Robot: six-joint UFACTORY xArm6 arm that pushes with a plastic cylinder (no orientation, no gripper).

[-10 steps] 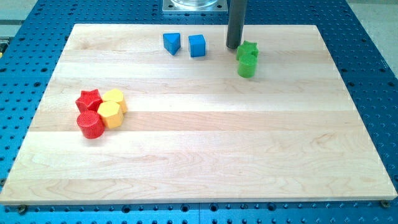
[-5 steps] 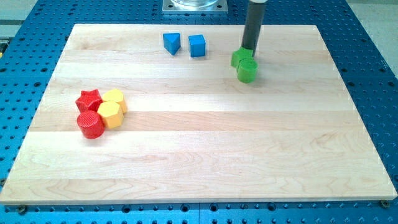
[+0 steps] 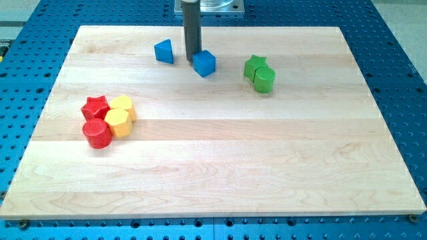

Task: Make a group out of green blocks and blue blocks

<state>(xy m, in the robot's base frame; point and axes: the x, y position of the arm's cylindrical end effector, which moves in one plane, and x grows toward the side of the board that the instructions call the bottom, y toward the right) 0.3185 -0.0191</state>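
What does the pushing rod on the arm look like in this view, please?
My tip ends a straight, plain rod of dark grey, round in section and of even thickness. It bears no markings, cables or sleeve that I can see. At the view's top it rises toward a pale metal mount, of which only the lower edge shows. The arm above is out of view.

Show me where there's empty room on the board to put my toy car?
The whole bottom half and right side of the wooden board are bare. The left is crowded by the red star, red cylinder and two yellow blocks. Along the top sit my tip, blue cube, blue wedge and two green blocks.
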